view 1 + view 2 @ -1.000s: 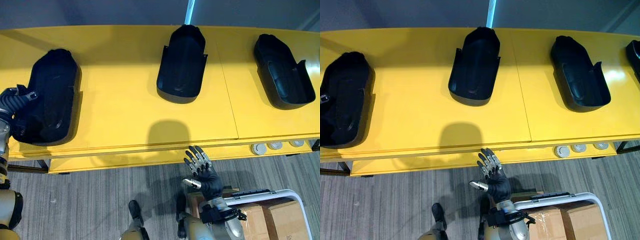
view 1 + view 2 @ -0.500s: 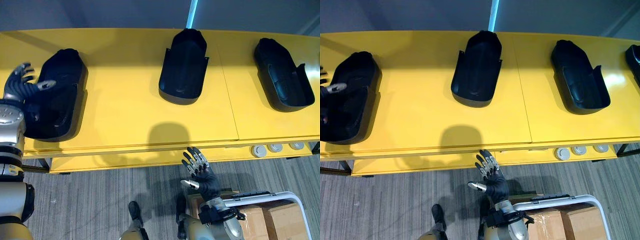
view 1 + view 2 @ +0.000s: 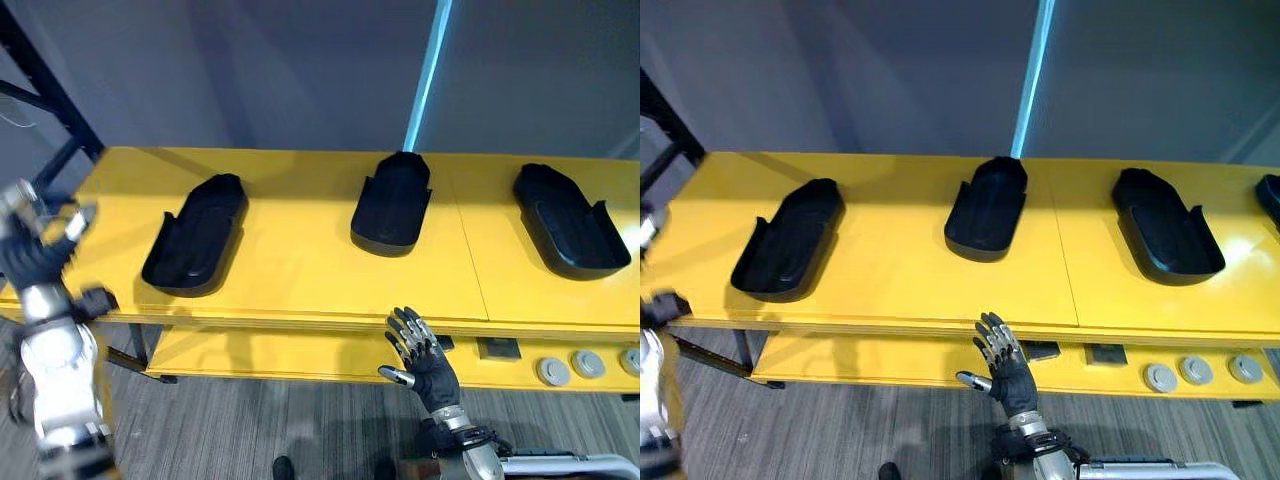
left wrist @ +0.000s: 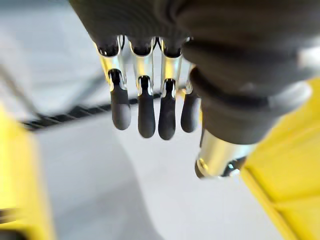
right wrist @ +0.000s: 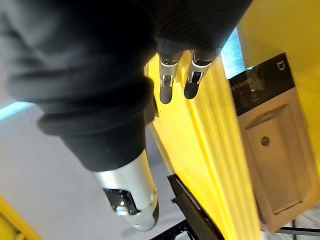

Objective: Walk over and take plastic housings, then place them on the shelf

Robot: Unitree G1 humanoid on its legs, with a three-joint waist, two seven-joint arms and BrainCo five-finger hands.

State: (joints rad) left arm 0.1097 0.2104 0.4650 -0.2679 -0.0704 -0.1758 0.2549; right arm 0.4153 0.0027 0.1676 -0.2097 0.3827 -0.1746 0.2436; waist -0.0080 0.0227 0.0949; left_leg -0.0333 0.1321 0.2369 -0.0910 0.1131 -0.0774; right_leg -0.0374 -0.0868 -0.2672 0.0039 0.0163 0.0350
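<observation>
Plastic housings (image 3: 392,203) touch neither hand. Left hand (image 3: 35,250), fingers (image 4: 146,107) straight and empty, has come off the leftmost housing (image 3: 195,235) and hangs left of it, apart. Right hand (image 3: 425,352), fingers spread, hovers below the near edge of the yellow surface (image 3: 300,270) carrying the row.

Even, bright light; faint sheen on shelf (image 3: 1240,262)

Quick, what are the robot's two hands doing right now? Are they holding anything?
Left hand: open, fingers straight, holding nothing.
Right hand: open, fingers spread, holding nothing.
</observation>
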